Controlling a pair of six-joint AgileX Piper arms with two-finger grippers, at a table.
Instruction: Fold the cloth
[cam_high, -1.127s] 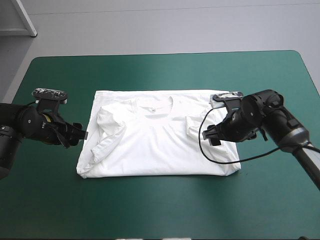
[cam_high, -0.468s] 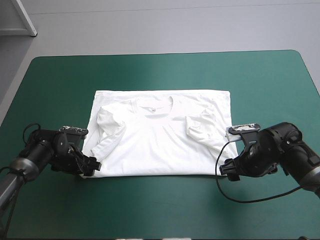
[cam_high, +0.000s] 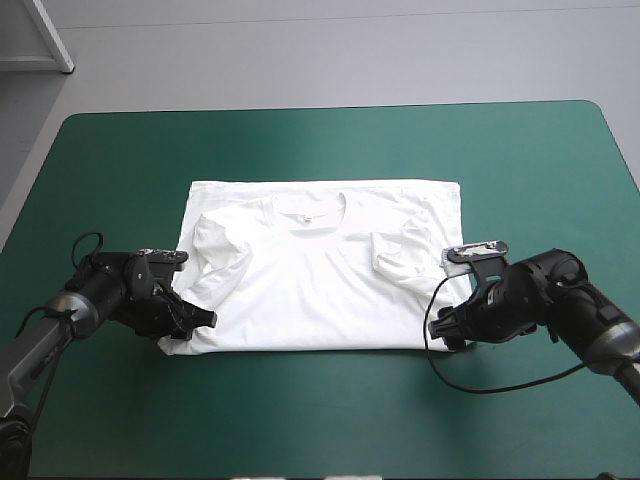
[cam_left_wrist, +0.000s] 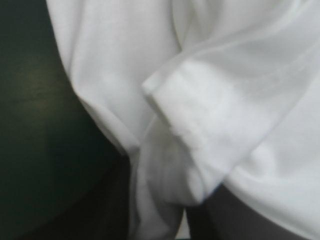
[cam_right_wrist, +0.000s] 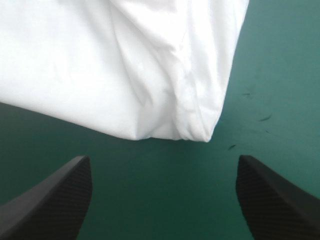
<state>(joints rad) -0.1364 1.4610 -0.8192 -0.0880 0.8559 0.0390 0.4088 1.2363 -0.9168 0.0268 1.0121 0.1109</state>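
Lying collar (cam_high: 310, 207) farthest, the T-shirt (cam_high: 320, 285) is about to be clamped by left jaws; right jaws apart.

The white, short-sleeved T-shirt (cam_high: 320, 285) is lying spread flat at the middle of the teal-green cover (cam_high: 320, 420), with its collar pointing toward the far edge and its hem toward the near edge. Both sleeves are lying folded inward on the body panel. The near left corner is bunching into soft folds, while the near right corner is resting flat.
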